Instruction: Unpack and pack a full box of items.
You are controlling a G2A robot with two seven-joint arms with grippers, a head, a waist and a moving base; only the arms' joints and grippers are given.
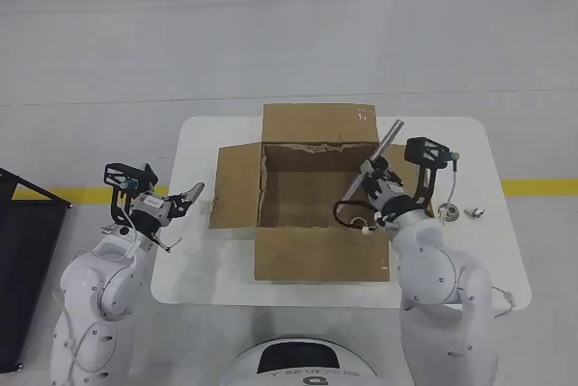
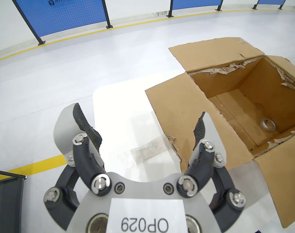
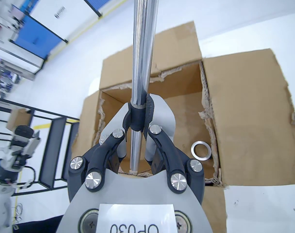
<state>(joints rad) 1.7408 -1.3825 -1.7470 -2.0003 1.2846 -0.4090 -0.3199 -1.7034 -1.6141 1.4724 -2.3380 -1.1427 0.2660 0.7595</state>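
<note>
My right claw grips a steel rod above the open box, where a metal ring lies. My left claw gapes wide, empty, at the counter edge.

In the top view the left arm comes up from the lower left of the frame with its elbow bent and its wrist turned toward the centre. The left gripper sits at middle left, its fingers spread wide with nothing between them. The right arm comes up from the lower right, forearm leaning toward the upper centre. The right gripper sits right of centre, its pads clamped on a rod that sticks out past the fingertips toward the upper right.
</note>
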